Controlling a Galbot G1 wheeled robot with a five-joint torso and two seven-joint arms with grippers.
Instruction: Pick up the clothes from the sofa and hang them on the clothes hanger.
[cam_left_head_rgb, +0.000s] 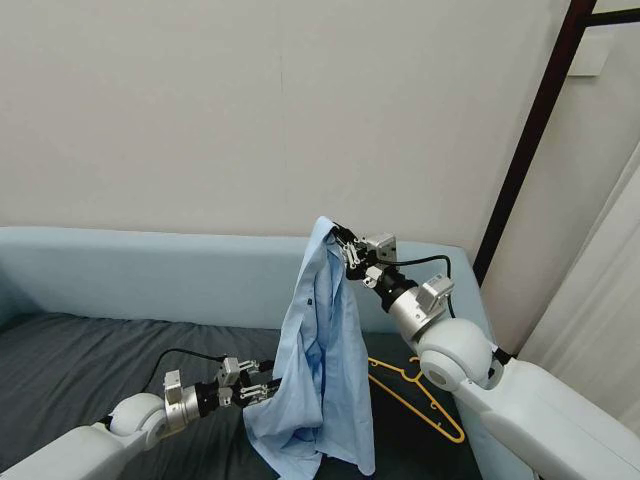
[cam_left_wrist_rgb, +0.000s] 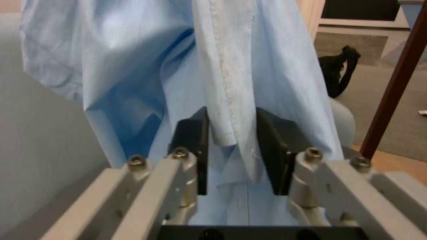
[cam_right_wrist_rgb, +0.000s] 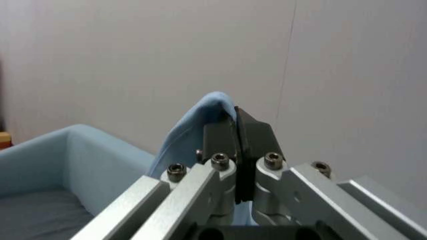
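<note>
Loosely hanging light-blue shirt (cam_left_head_rgb: 322, 350), creased folds

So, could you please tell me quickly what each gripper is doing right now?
Left gripper: jaws open, a fold of the blue shirt hanging between them.
Right gripper: jaws closed on the shirt's top edge, holding it up.

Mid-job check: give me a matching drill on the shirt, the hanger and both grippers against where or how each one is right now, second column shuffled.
1 shirt
2 hanger
3 left gripper
4 right gripper

A lying on the sofa seat
B shut, pinching cloth up high
C light blue, hanging down
D open, fingers either side of a lower fold

Pairs: 1-C, 2-A, 3-D, 4-B
</note>
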